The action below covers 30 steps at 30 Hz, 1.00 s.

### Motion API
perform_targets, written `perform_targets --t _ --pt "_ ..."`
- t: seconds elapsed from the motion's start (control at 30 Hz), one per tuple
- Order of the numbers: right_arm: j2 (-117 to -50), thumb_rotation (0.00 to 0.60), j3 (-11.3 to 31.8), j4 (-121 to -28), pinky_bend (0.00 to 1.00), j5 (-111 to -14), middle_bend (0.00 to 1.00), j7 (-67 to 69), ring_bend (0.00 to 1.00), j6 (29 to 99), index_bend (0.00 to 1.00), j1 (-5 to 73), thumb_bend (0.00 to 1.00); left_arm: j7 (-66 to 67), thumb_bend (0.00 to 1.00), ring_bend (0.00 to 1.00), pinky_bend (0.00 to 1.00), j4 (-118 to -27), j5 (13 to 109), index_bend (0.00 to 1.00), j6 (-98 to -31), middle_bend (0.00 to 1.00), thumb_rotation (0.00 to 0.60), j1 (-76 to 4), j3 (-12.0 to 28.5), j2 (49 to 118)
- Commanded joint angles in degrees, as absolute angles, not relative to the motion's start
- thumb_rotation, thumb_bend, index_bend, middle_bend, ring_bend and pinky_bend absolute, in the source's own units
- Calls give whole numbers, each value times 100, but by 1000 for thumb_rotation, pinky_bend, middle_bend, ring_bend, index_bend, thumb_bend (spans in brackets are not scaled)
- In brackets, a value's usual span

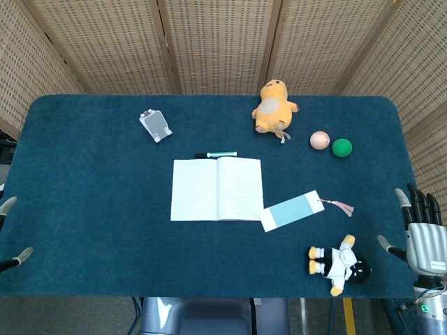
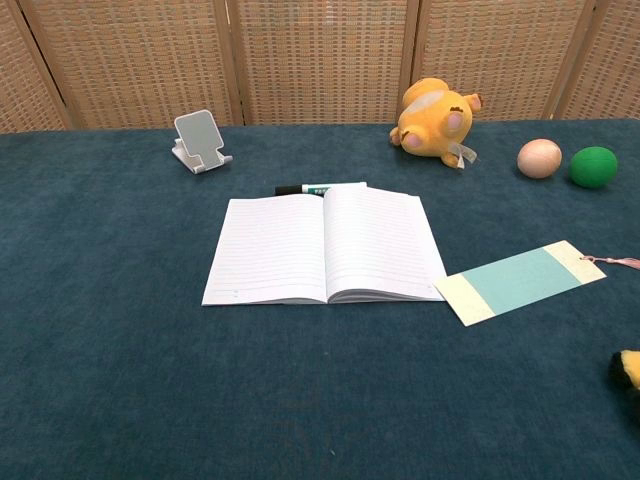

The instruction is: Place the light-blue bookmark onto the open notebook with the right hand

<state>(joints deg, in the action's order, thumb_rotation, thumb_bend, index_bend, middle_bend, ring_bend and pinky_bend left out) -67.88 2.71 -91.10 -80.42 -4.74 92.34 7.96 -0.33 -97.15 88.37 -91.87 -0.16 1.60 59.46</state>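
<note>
Nearest, fingertips of the left hand (image 1: 8, 206) poke in at the left edge; its pose cannot be told. Mid-table lies the open notebook (image 1: 217, 189), the light-blue bookmark (image 1: 293, 209) just beside its right page. Far right, the right hand (image 1: 422, 234) hangs spread, empty.

The right hand (image 1: 423, 234) at the near right has black fingers with grey tips, a ribbed silver-grey metal palm bearing a small white label, and coloured wires at the wrist. Of the left hand (image 1: 14, 234), only grey-tipped black fingers show at the left edge.
</note>
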Motion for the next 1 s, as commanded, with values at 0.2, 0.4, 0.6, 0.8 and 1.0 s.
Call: perform_targets --t 0.2,0.4,0.6,0.8,1.0 --pt "-6756 600 326 -9125 0 -8071 0 -535 0 9001 0 799 0 -30 0 0 0 -9707 8846 0 -9159 0 600 -19 151 5957" --pt "-6685 600 308 -9098 0 -8438 0 -386 0 8719 0 1009 0 -35 0 0 0 -9698 8838 0 -9140 0 600 -31 164 5959" --pt "-6450 600 297 -9003 0 -8956 0 -62 0 7445 0 1891 0 34 0 0 0 -9740 8759 0 -9050 0 600 -79 204 5968" --pt "-6437 600 293 -8638 0 -9270 0 240 0 5970 0 2906 0 252 0 0 0 -9819 8614 0 -8890 0 600 -158 252 6009" --pt "-6685 600 229 -8153 0 -9269 0 106 0 4996 5 3516 0 491 0 0 0 -9891 8422 0 -8683 0 600 -261 308 6060"
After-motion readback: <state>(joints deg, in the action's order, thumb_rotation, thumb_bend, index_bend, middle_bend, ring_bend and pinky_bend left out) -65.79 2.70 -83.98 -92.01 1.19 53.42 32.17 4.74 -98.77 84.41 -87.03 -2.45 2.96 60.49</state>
